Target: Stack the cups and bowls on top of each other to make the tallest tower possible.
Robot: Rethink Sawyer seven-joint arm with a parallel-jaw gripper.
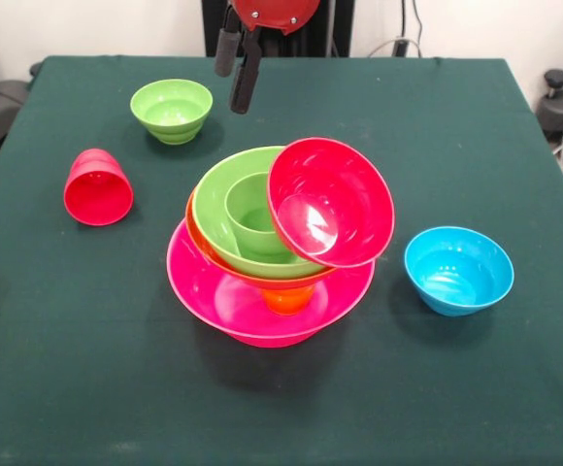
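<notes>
Tower (262, 282) sits mid-surface (87, 388): pink bowl (214, 296), orange bowl (196, 233), large green bowl (218, 218) holding a green cup (252, 214), red bowl (330, 202) tilted on its right rim. End effector (235, 63) hangs far behind, seemingly open, holding nothing.

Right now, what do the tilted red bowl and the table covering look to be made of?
The small red bowl leaning on the pile looks like glossy moulded plastic: bright glare patches and a smooth, even rim. The table covering looks like matte dark green cloth, probably felt: no shine and a soft draped edge.
</notes>
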